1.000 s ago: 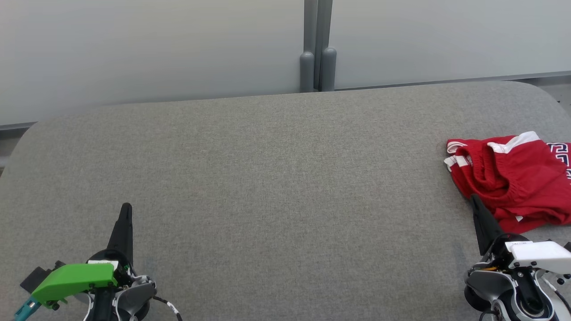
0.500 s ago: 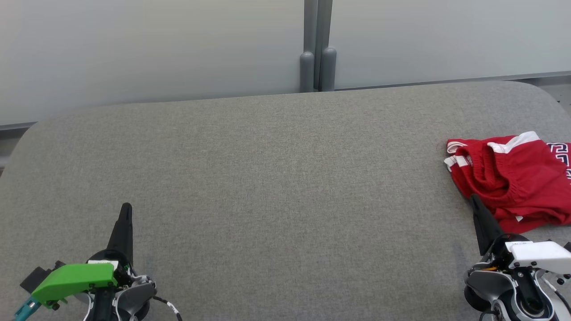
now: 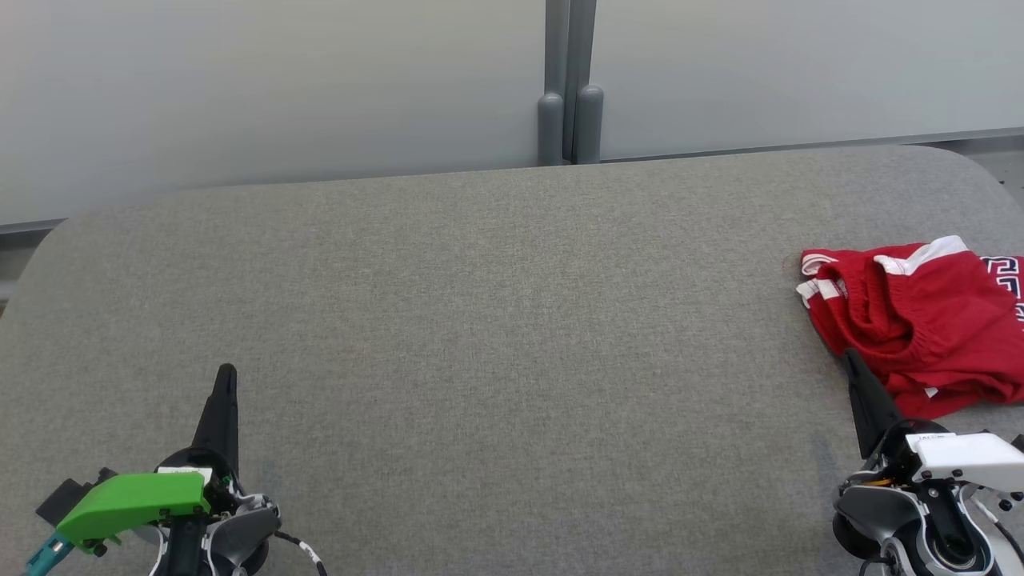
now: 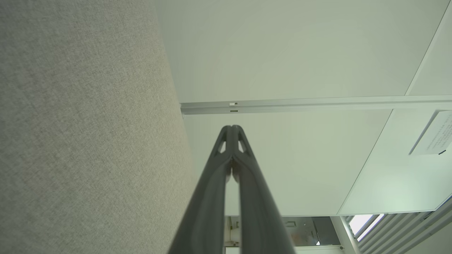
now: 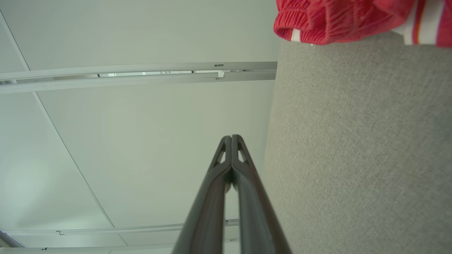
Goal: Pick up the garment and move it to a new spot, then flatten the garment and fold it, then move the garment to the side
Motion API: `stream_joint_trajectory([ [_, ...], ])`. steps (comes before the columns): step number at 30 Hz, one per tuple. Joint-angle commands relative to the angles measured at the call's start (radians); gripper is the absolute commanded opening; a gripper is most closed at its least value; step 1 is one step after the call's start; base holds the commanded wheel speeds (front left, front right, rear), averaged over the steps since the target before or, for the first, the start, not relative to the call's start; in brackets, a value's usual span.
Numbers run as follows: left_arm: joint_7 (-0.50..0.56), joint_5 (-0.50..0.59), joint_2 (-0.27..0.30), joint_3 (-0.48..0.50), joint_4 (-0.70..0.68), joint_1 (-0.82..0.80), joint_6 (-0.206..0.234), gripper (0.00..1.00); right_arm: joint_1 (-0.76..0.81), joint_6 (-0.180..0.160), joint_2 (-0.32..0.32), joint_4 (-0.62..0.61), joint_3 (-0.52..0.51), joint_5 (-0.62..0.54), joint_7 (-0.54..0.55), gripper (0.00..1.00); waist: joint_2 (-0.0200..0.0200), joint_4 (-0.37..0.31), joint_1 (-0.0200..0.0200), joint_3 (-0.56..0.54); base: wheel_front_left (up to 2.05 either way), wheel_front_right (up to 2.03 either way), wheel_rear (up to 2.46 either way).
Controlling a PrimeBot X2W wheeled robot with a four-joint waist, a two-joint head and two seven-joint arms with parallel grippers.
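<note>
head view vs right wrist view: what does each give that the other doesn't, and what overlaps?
Head view adds: the left gripper, shut, its green wrist cover, the twin grey posts at the wall, and navy lettering on the red garment.
Right wrist view adds: a metal rail across pale panels, and the ribbed hem up close.
Shared: the red garment bunched on the grey table, and the right gripper, shut and empty.

Head view: high, looking forward and down over table to wall. Wrist views: low, close over table, rolled sideways, facing wall. Head and right wrist share garment edge.
</note>
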Motion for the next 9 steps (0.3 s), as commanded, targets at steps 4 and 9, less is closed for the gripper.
stream_joint_trajectory([
  [4,0.003,-0.001,0.0,0.005,-0.001,-0.011,-0.003,0.0,-0.01,0.001,0.0,0.002,-0.003,-0.005,0.004,0.0,0.0105,0.0,0.0,0.0,0.0,0.0,0.0],
  [9,0.003,-0.001,0.0,0.005,0.0,-0.011,-0.003,0.0,-0.01,0.001,0.001,0.002,-0.004,-0.005,0.005,0.0,0.0105,0.0,0.0,0.0,0.0,0.0,0.0],
])
